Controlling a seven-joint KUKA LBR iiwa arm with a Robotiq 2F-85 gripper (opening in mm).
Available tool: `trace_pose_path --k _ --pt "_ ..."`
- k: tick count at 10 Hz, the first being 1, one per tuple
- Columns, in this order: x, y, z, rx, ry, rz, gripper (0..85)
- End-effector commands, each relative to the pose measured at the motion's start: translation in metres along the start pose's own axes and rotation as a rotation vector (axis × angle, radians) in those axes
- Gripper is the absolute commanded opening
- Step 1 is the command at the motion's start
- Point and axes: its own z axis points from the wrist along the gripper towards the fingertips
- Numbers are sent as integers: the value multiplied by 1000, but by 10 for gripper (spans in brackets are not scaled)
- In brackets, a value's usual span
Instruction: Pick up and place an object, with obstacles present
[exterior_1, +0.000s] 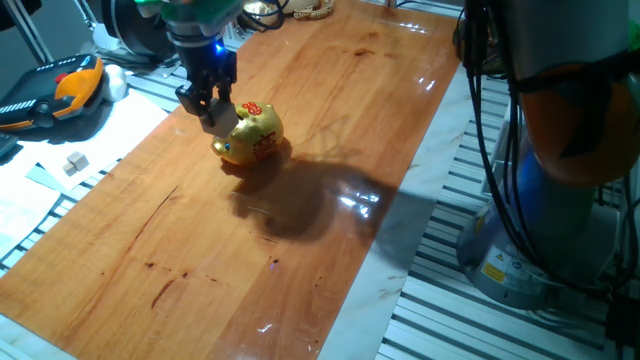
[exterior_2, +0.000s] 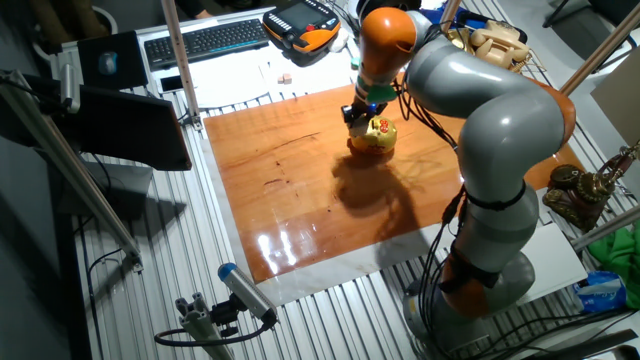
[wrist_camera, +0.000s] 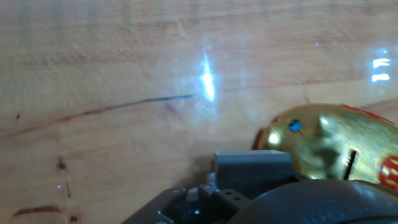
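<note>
The gripper (exterior_1: 212, 116) is seen well above the wooden bench (exterior_1: 300, 150), right beside the gold piggy bank (exterior_1: 252, 135), at the side nearer the bench's paper-covered edge. In one fixed view the fingertips appear to touch or almost touch the bank's flank; contact cannot be confirmed. In the hand view the bank (wrist_camera: 336, 146) fills the right of the picture, so it is judged to lie to one side of the jaws, not between them. The jaws are partly open, with a block between them. No pale beige wooden cube is found on the bench in any view; a greyish-beige block is held in the gripper's fingers. A smaller whitish cube (exterior_1: 74, 161) is also seen, on white paper off the bench, well apart from the gripper. The coming move is judged to turn on clearing the bank.
</note>
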Motion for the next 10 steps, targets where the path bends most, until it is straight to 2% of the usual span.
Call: trace_pose_path --k 1,2,4,5,6,7,8,9,10 --pt "0 0 0 -6 -4 -2 0" --pt "0 0 0 -2 -12 10 0" --pt "0 0 0 6 -8 75 0" --pt "0 0 0 24 -14 101 0" --pt "0 0 0 24 -3 118 0" --pt "0 0 0 5 8 126 0" --pt "0 0 0 10 9 114 0" --pt "0 0 0 28 -2 113 0" --pt "0 0 0 26 -3 115 0"
